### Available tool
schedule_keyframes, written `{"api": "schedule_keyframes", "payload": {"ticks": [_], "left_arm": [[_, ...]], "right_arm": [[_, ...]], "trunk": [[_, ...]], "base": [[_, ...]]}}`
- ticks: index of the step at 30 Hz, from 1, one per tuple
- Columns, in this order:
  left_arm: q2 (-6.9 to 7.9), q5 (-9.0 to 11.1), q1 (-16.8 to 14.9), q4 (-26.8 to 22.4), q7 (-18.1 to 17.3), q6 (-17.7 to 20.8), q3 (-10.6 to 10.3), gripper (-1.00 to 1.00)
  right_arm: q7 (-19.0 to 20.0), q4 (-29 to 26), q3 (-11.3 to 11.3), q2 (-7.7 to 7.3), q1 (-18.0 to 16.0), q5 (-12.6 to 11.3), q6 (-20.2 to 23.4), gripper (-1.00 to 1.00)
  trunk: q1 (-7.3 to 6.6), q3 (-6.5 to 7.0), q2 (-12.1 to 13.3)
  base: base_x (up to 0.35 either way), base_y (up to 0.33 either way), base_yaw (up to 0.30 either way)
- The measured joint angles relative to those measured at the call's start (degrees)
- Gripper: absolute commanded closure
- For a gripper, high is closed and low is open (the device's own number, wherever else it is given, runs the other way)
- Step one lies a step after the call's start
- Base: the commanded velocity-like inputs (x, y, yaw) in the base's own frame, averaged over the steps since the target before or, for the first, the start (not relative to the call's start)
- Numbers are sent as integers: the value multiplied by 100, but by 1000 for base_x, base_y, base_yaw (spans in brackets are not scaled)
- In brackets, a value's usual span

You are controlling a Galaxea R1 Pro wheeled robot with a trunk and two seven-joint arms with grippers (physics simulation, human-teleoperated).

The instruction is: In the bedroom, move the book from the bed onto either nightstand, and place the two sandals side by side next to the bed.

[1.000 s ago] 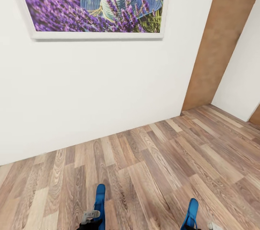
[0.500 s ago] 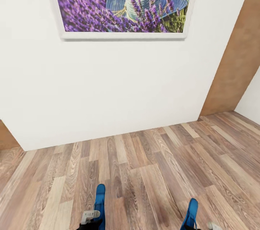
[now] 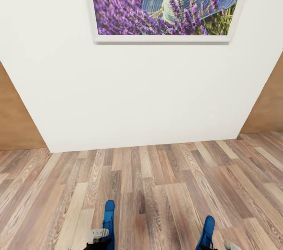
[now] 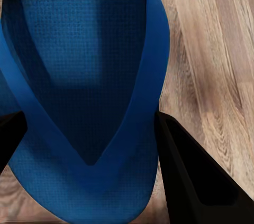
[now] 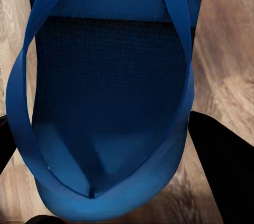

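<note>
I carry both bright blue sandals above the wooden floor. One sandal (image 3: 109, 218) pokes up at the lower left of the head view, held in my left gripper (image 3: 103, 238). Close up, that sandal (image 4: 84, 92) sits between two black fingers (image 4: 196, 182), which are shut on it. The other sandal (image 3: 208, 231) shows at the lower right, and my right gripper (image 5: 121, 182) is shut on this sandal (image 5: 106, 97) with dark fingers (image 5: 227, 171) on both sides. The book, the bed and the nightstand are out of view.
A white wall (image 3: 141, 92) stands straight ahead with a framed lavender picture (image 3: 165, 2) high on it. Brown panels flank it at left (image 3: 15, 120) and right (image 3: 269, 104). Wood plank floor (image 3: 157, 187) stretches between me and the wall.
The whole head view has swung: the picture and the wall drifted right, and a brown panel came in at the left. Both sandals stay in the same place in my grippers.
</note>
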Motion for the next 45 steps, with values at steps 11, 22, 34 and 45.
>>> {"api": "schedule_keyframes", "payload": {"ticks": [11,22,34,45], "left_arm": [[0,0,0,0,-1,0,2,100],[-6,-45,0,-48,-12,24,-14,100],[-48,-521,0,18,548,459,-516,100],[-72,-534,-2,257,578,436,-522,100]], "right_arm": [[0,0,3,11,0,1,-1,100],[-2178,-34,18,454,0,34,6,100],[-1346,-16,99,555,-1,1158,9,100],[-310,0,83,546,1,1128,-2,100]], "trunk": [[0,0,0],[0,0,0],[0,0,0],[0,0,0]], "base": [[0,0,293],[0,0,293],[0,0,293],[0,0,74]]}}
